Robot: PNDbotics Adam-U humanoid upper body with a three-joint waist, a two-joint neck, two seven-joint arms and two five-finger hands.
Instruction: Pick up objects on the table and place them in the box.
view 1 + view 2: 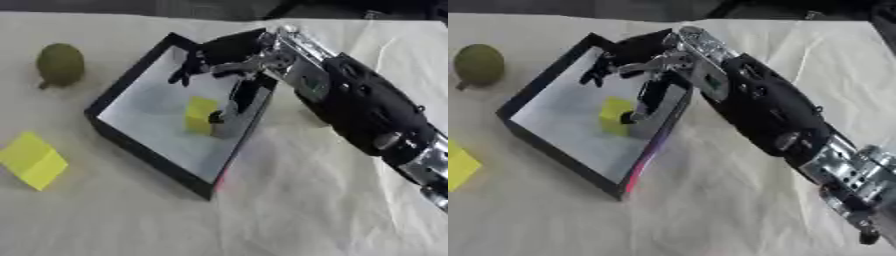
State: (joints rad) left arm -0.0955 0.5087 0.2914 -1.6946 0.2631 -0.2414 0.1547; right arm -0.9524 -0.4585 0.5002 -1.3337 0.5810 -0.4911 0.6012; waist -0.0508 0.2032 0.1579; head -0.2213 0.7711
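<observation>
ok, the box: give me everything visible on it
The box is a shallow rectangular tray with low black walls and a pale grey floor, looking like card or thin plastic. It sits askew on the cream cloth, one corner pointing away from the robot. A reddish tint shows along its near right edge. A small yellow block is inside it. The right robot hand reaches over its far right side, fingers hanging down beside the block; whether it touches the box is unclear.

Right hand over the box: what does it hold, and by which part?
It cannot be told: the right hand hangs over the box, a finger beside the yellow block.
</observation>
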